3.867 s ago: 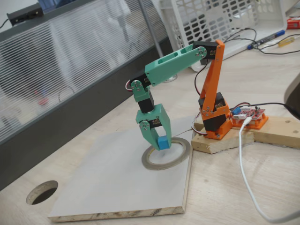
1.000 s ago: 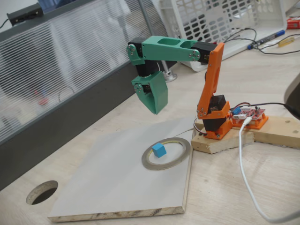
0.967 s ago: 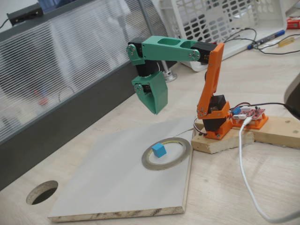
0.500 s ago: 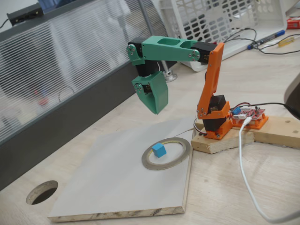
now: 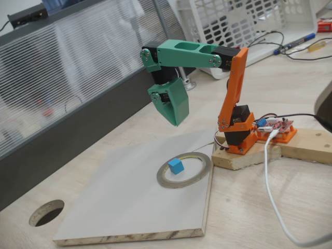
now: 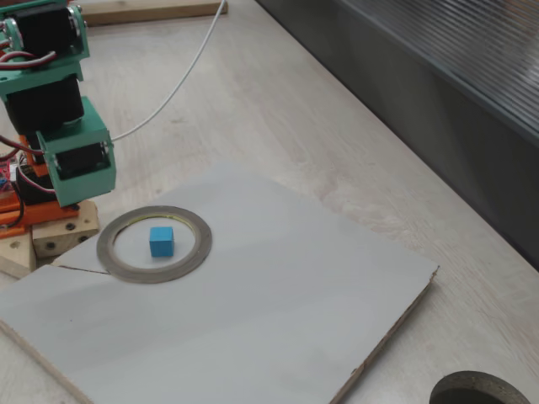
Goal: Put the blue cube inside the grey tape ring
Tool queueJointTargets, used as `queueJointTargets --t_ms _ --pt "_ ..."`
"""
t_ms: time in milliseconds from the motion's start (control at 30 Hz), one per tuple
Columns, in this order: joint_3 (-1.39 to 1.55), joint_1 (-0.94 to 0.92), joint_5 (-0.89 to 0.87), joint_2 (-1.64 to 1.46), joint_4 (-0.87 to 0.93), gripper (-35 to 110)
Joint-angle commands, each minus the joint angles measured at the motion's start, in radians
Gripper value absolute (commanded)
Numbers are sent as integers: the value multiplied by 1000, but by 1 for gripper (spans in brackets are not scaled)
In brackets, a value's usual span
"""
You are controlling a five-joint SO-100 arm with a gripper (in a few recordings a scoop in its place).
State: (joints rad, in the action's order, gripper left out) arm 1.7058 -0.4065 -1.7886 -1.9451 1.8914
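Note:
The blue cube (image 5: 176, 166) (image 6: 162, 241) rests flat inside the grey tape ring (image 5: 182, 184) (image 6: 203, 241), near the middle of its opening and touching neither rim. The ring lies on a pale board (image 5: 119, 202) (image 6: 278, 295), close to the corner nearest the arm's base. My green gripper (image 5: 176, 122) (image 6: 74, 200) hangs well above the ring, pointing down. Its jaws are shut with nothing held between them.
The orange arm base (image 5: 237, 137) stands on wooden blocks beside the board. A white cable (image 5: 270, 192) runs across the table near it. A round cut-out hole (image 5: 46, 211) (image 6: 476, 391) sits in the tabletop beyond the board. A white basket (image 5: 244, 21) stands behind.
The gripper, down in the ring with the cube 3.9 s ago, has let go and risen. Over the last second it swung slightly right; the cube has stayed still.

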Motion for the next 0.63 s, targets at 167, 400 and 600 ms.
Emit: queueJointTargets --t_ms 167,400,600 --pt "0 -14 -14 -23 26 1" --pt "0 -9 -14 -23 26 1" --pt "0 -11 -15 -23 26 1"
